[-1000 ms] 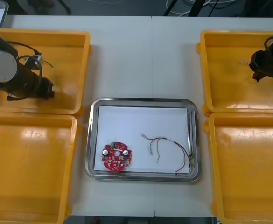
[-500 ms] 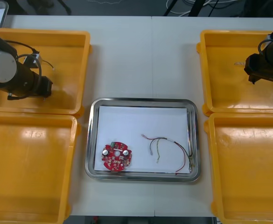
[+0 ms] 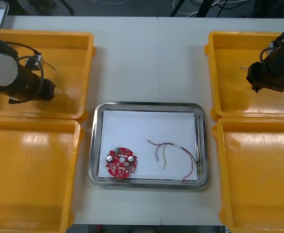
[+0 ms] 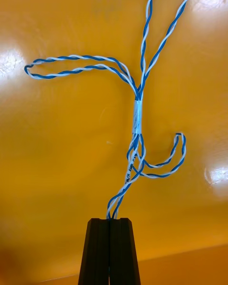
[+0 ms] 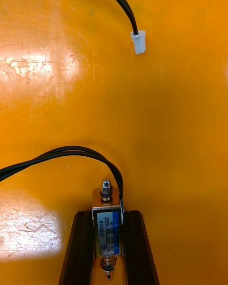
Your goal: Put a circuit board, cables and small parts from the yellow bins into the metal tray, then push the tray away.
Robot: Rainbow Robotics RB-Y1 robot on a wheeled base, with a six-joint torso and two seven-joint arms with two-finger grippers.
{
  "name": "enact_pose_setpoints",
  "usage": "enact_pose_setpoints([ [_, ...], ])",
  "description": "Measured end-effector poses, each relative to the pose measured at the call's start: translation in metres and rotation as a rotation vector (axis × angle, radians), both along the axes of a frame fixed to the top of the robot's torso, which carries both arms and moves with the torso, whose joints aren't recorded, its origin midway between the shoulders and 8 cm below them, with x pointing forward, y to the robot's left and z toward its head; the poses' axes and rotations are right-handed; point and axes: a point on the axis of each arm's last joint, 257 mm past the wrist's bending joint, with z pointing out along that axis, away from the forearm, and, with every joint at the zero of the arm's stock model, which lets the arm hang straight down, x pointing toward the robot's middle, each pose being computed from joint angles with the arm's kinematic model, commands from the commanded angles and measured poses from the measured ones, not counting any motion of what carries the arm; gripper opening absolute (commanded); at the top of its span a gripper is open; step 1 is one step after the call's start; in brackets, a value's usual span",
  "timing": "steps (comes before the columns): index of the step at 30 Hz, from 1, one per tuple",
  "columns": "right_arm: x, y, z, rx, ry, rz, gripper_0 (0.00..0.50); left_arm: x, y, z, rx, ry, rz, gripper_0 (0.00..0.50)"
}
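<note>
In the far left yellow bin [image 3: 74, 43], my left gripper [image 3: 48, 91] is shut on a small metal part [image 5: 108, 223] with a blue label. A black cable [image 5: 57, 154] runs from the part, and its white plug [image 5: 138, 42] lies farther out on the bin floor. Over the far right yellow bin [image 3: 229, 97], my right gripper [image 3: 255, 80] is shut on the end of a twisted blue and white cable [image 4: 137, 114], which hangs in loops beyond the fingertips [image 4: 111, 228]. The metal tray [image 3: 149, 105] holds a red circuit board [image 3: 121, 162] and a red and yellow cable [image 3: 175, 154].
The near left bin [image 3: 30, 170] and near right bin [image 3: 258, 174] flank the tray. Bare table lies beyond the tray, between the two far bins.
My left gripper has closed on the small metal part. The right arm has moved left across its bin with the blue and white cable.
</note>
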Motion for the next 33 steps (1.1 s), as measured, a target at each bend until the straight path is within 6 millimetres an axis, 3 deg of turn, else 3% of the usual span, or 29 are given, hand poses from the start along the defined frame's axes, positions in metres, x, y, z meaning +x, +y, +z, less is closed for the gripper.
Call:
enact_pose_setpoints([
  [5,-0.002,0.000,-0.003,-0.009,-0.006,0.007,0.000,-0.001,0.001,0.000,0.004,0.006,0.000,0.000],
  [9,-0.004,-0.002,-0.005,-0.014,-0.003,0.005,0.005,-0.013,0.006,-0.001,0.033,0.068,0.008,0.000],
  [11,-0.004,-0.002,-0.006,-0.016,-0.002,0.004,0.186,-0.018,0.009,0.003,0.040,0.101,0.015,0.000],
  [13,-0.004,-0.003,-0.006,-0.019,-0.002,0.003,0.444,-0.022,0.011,0.009,0.040,0.121,0.024,0.000],
  [14,-0.004,-0.003,-0.006,-0.020,-0.002,0.002,0.500,-0.024,0.012,0.013,0.039,0.127,0.029,0.000],
  [25,-0.005,-0.006,0.001,-0.022,-0.011,-0.003,0.500,-0.046,0.008,0.055,0.100,0.158,0.001,0.000],
  [33,-0.004,-0.006,0.015,-0.014,-0.035,-0.006,0.500,-0.059,-0.018,0.071,0.142,0.150,-0.039,0.000],
])
